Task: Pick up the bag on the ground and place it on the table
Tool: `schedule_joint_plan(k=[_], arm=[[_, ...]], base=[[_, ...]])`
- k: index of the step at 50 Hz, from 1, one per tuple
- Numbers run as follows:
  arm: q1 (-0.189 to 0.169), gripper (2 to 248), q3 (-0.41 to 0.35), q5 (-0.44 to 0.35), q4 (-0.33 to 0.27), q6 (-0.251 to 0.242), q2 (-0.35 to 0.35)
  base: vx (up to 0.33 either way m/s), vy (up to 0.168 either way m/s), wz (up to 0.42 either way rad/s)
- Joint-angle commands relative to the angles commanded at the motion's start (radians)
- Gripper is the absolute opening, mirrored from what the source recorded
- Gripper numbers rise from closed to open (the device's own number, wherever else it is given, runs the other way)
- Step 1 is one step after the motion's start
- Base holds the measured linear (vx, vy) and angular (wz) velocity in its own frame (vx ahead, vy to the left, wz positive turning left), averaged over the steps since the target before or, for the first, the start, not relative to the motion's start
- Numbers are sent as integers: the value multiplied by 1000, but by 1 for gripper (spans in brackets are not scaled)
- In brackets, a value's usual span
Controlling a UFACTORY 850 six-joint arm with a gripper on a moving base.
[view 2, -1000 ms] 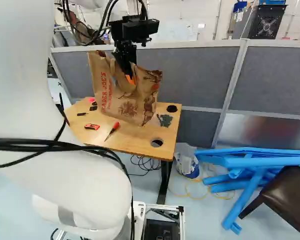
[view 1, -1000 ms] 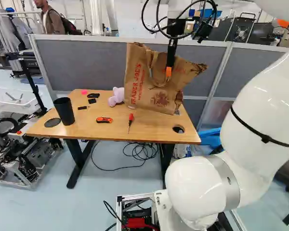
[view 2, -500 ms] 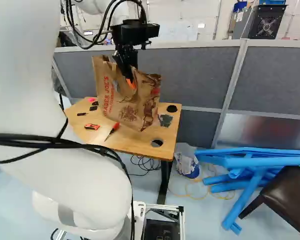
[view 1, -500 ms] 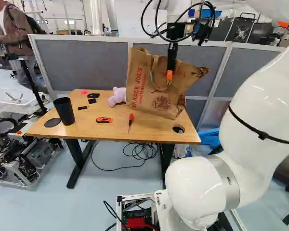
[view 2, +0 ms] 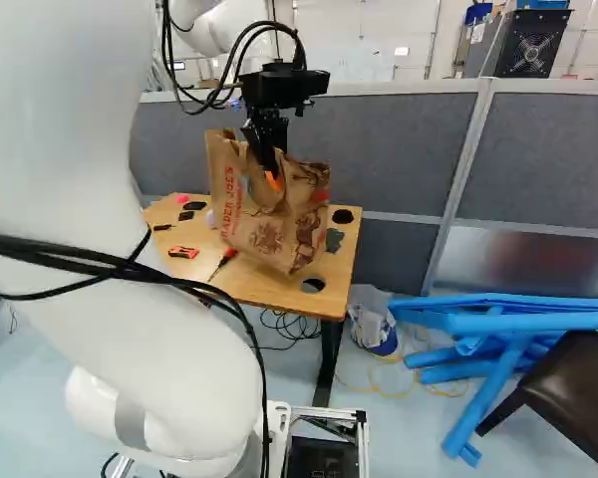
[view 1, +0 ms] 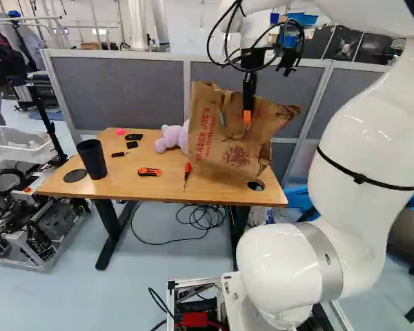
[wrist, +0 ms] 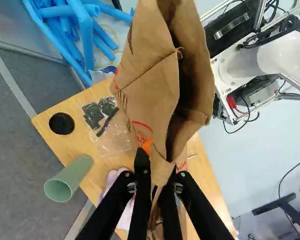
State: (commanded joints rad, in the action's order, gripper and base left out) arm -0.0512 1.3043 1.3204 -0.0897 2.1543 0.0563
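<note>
one wooden table [view 1: 124, 187], a grey partition [view 1: 124, 86] behind, blue tubes [view 2: 498, 324] near, hand [view 1: 247, 118] tight on a paper bag [view 1: 224, 145]

Bag [view 1: 224, 145] partly hides table [view 1: 134, 189]; seat [view 2: 578, 393] cut off.

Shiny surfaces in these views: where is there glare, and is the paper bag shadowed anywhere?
Left base view: soft highlights on the white arm. Right base view: a diffuse reddish reflection on the metallic panel. Wrist view: glints on the clear plastic pouch; deep shadow inside the paper bag's opening.
</note>
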Motion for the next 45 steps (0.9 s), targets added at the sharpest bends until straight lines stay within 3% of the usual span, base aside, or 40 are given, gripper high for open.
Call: schedule_joint_plan(k=[20,45], arm=[[-46,25,-32,-12,-18,0,42],[-30,25,-146,-75,-56,0,30]], base=[[0,0,0],[0,0,0]])
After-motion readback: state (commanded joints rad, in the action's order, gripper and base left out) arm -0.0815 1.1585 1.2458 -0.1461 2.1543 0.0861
